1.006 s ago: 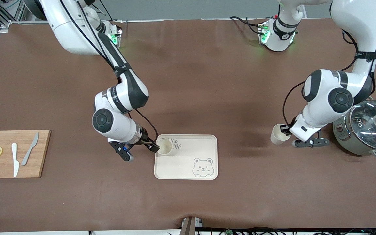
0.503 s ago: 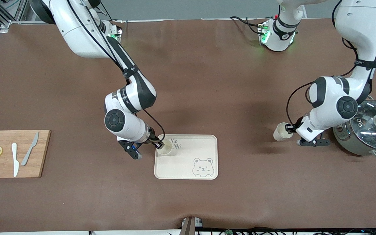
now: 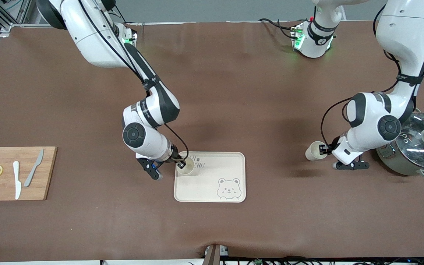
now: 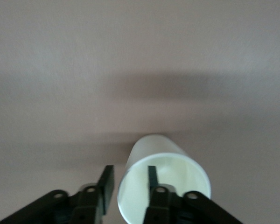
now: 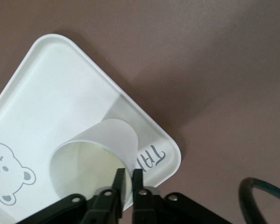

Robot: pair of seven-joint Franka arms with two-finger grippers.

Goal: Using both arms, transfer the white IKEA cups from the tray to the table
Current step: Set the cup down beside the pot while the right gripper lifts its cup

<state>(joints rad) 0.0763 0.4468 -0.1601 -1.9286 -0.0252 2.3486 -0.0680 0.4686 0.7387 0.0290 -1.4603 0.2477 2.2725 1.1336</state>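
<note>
One white cup (image 3: 185, 167) is at the corner of the cream bear tray (image 3: 230, 162) toward the right arm's end. My right gripper (image 3: 180, 162) is shut on its rim. In the right wrist view the gripper (image 5: 129, 179) pinches the cup's (image 5: 95, 149) wall over the tray (image 5: 51, 84). The second white cup (image 3: 313, 152) stands upright at my opening left gripper (image 3: 322, 149), on bare table beside the pot. In the left wrist view that gripper (image 4: 130, 177) has one finger inside the cup (image 4: 177, 179) and one outside.
A grey-green glass-lidded pot (image 3: 414, 147) stands at the left arm's end, close to the left wrist. A wooden board (image 3: 48, 184) with two knives and lemon slices lies at the right arm's end. Brown table stretches between tray and pot.
The right arm's wrist swung closer over the tray while its cup stayed at the corner. The left gripper moved its cup slightly toward the pot, then back, and lower.
</note>
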